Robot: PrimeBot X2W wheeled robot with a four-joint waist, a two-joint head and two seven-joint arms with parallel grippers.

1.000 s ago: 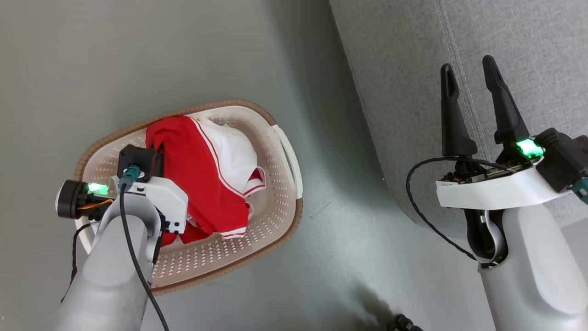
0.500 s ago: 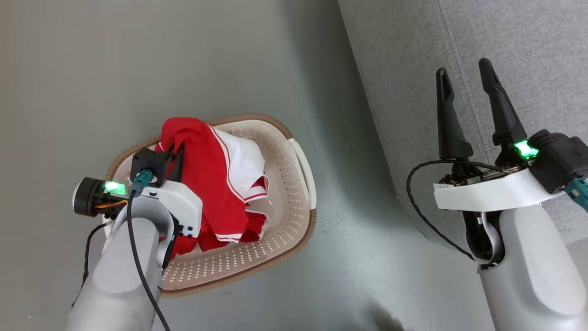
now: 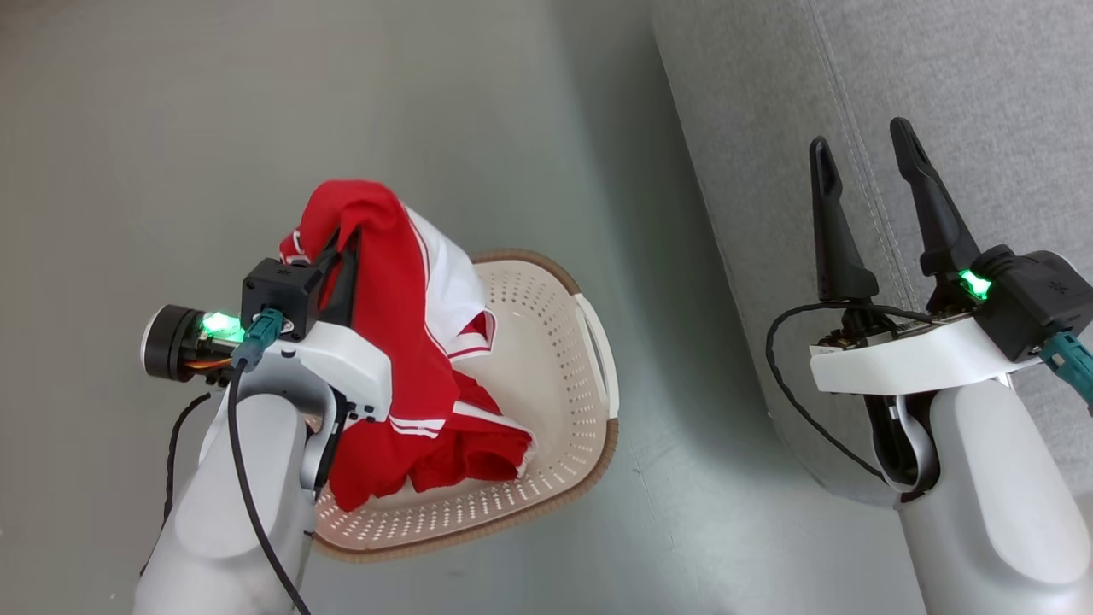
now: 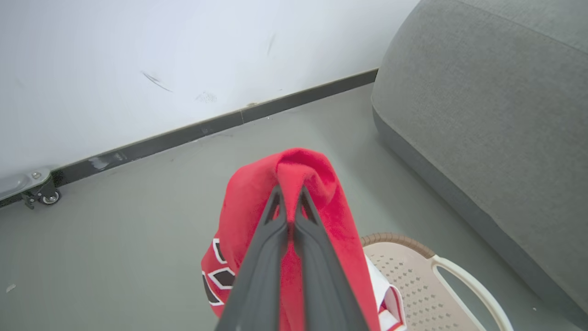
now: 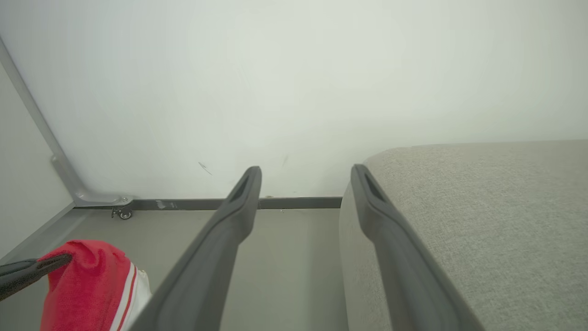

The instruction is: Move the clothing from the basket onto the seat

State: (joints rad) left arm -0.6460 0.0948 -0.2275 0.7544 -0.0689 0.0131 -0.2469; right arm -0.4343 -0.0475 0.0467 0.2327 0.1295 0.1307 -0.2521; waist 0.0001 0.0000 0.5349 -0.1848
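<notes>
Your left gripper point(image 4: 288, 195) is pinching a fold of the red clothing point(image 3: 388, 342), which is hanging beneath it, its hem trailing in the basket point(image 3: 546, 342). Your right gripper point(image 3: 862, 154) is waiting open, empty. You seem to be mid lift-out; next, raise it clear and carry it to that gripper's right, onto the seat point(image 3: 939, 85).

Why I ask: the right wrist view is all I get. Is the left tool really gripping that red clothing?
Observer: Yes; the left wrist view shows the left tool shut on a fold of the clothing.
Operator: Clear of the basket?
Observer: Not yet; in the head view its lower folds seem to lie inside the basket.
Operator: Where's the basket?
Observer: On the floor left of the seat, apart from it, one white handle toward it.
</notes>
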